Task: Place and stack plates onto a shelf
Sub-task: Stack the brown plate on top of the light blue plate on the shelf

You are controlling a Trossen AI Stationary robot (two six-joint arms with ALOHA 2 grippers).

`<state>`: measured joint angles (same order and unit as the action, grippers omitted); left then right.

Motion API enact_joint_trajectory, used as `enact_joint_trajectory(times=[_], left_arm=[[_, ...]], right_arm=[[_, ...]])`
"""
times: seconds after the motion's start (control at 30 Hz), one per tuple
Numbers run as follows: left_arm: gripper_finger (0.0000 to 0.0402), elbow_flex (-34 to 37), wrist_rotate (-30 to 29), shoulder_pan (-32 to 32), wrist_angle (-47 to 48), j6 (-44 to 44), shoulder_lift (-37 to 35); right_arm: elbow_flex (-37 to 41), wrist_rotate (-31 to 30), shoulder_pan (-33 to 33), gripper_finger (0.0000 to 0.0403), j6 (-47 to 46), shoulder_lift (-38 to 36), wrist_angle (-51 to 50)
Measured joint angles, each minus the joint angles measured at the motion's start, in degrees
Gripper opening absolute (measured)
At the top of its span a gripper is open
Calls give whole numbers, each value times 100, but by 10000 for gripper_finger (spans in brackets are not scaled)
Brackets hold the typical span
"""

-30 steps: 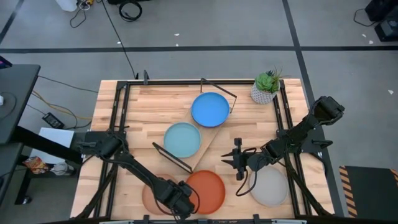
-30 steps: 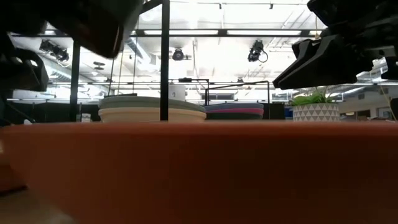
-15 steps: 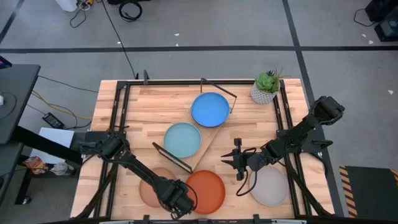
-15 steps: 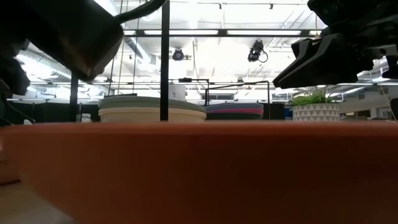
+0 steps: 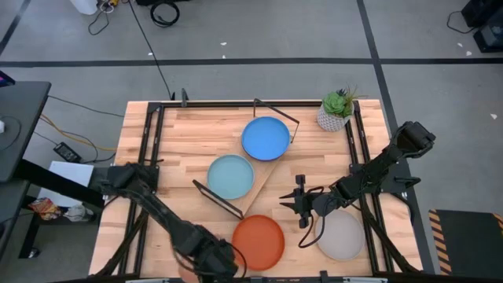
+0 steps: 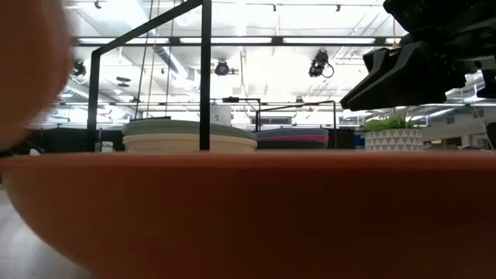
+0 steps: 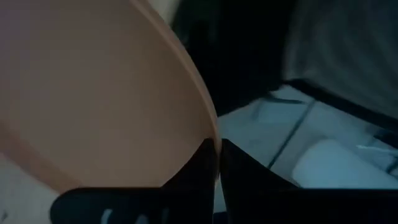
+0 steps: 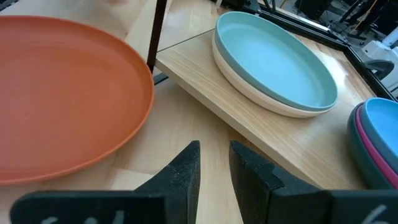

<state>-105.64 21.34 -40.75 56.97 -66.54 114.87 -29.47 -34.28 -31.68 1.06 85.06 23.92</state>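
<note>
High view: planked tabletop (image 5: pixel 189 130), grey floor (image 5: pixel 251 79); left fingers (image 7: pixel 214 168) pinch peach plate (image 7: pixel 93 93), right fingers (image 8: pixel 214 168) narrow.

Grey floor (image 5: pixel 236 47) crossed by dark lines surrounds the wooden table (image 5: pixel 196 126); bright ceiling lights (image 6: pixel 256 40) glow overhead.

Even overhead light on the bench (image 5: pixel 196 126); ceiling lamps glare low, the near orange plate (image 6: pixel 248 213) blurred; left wrist view dim.

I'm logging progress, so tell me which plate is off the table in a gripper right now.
The peach plate: the left gripper pinches its rim, while the orange plate and grey plate lie flat.
</note>
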Motion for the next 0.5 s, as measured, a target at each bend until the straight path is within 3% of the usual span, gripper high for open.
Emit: enact_joint_trajectory(times=[0.27,0.37,0.5], left_arm=[[16,-1304,-1960,-58,-223,2204,-791],[16,-1605,-3298,-18,-157,3059,-1050],[16,-1706,-5148,247,509,3246,-1303]], right_arm=[[1,157,0,91,-3,0,34],[0,168,-4,91,-57,0,37],[1,179,-12,91,-151,0,-12]])
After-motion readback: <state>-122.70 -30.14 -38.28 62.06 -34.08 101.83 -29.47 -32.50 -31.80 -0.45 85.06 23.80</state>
